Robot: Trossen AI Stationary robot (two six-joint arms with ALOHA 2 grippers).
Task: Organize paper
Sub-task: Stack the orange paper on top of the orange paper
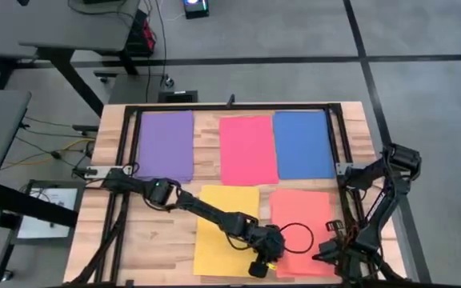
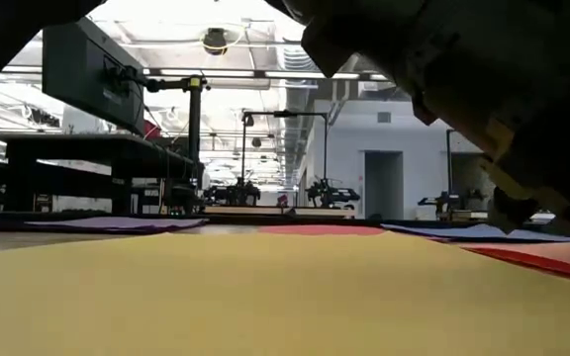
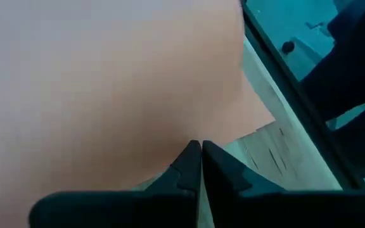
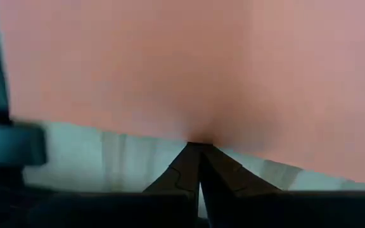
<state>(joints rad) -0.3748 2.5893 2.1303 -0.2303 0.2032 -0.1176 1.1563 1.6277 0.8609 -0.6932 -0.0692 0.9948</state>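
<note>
Five paper sheets spread flat on bench (image 1: 350, 116), none stacked; gathering all left, I judge. My left claw (image 1: 263, 266) closed, empty, at orange sheet (image 1: 302, 232) corner. Right claw (image 1: 325, 256) closed at opposite edge.

Left arm (image 1: 214, 214) covers part of yellow sheet (image 1: 222, 200). Orange sheet (image 1: 302, 212) has its near corner hidden by right gripper (image 1: 326, 254). Low view: dark arm blurred, cut off at top edge.
</note>
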